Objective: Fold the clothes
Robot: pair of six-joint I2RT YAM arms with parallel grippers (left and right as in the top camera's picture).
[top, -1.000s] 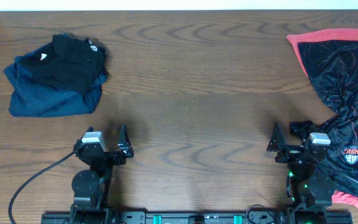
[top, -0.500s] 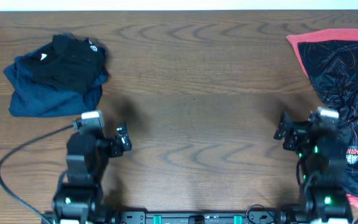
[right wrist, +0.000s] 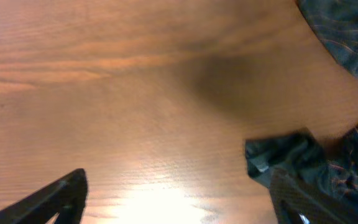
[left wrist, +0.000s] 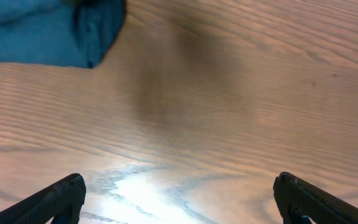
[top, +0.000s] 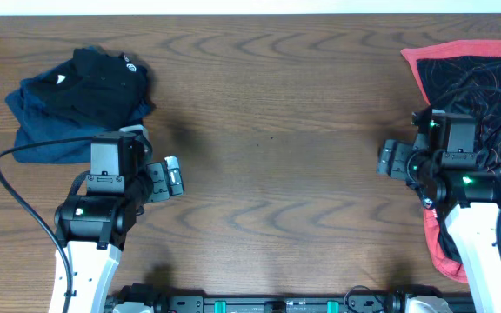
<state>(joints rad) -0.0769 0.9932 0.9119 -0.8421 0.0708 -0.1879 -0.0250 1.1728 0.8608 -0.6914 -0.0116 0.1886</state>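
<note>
My left hand (top: 170,178) and right hand (top: 388,162) gaped empty, the black orange-lined fabric jersey (top: 485,91) lying just beside the right.

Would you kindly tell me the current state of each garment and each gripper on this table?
black jersey: unfolded, rumpled, at the right edge.
coral-red garment: unfolded, showing along the jersey's edge.
navy and black pile: crumpled heap at far left, not gripped.
left gripper: open, empty.
right gripper: open, empty, beside the jersey.
</note>
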